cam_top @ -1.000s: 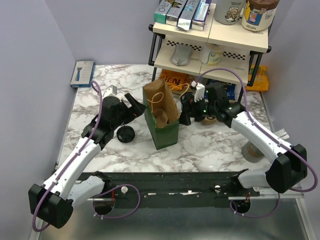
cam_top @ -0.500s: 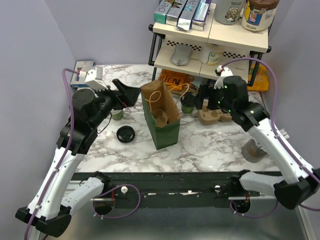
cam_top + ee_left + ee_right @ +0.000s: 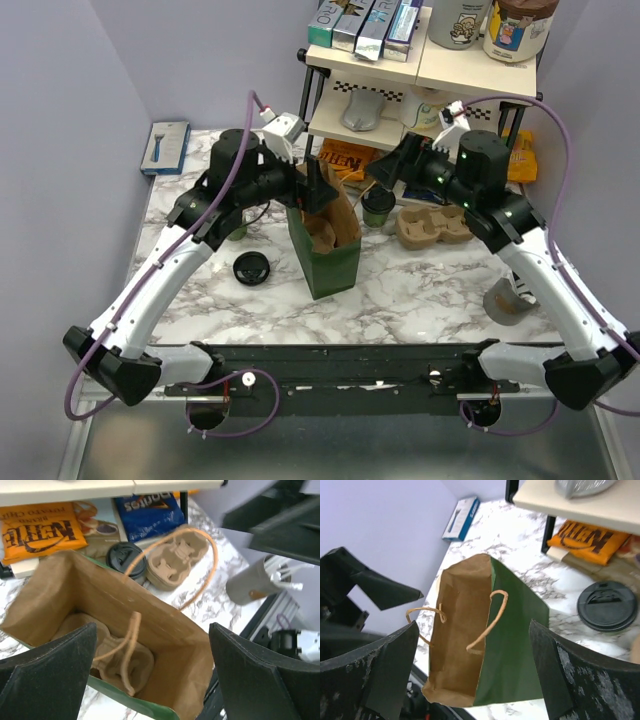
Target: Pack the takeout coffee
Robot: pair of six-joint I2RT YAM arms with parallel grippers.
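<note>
An orange bag [image 3: 40, 530] under the shelf [image 3: 420, 75] read KETTLE, upside down to the left wrist camera, and the blue bag [image 3: 147, 512] beside it read Doritos. Half a second before, the left fingers had hung just left of the paper bag. Now the left fingers [image 3: 55, 675] were spread wide over the open mouth of the green paper bag [image 3: 335, 265]. The right fingers [image 3: 380, 670], equally spread and empty, had lifted and turned toward the bag. The takeout coffee [image 3: 377, 207], lidded, had not shifted. It stood on the counter [image 3: 420, 285] just behind the bag, between it and a pulp carrier [image 3: 432, 225]. A second carrier [image 3: 120, 655] lay inside the bag. A loose black lid [image 3: 250, 268] lay left of the bag, and a grey cup [image 3: 508, 300] of white sticks stood near the counter's right edge.
</note>
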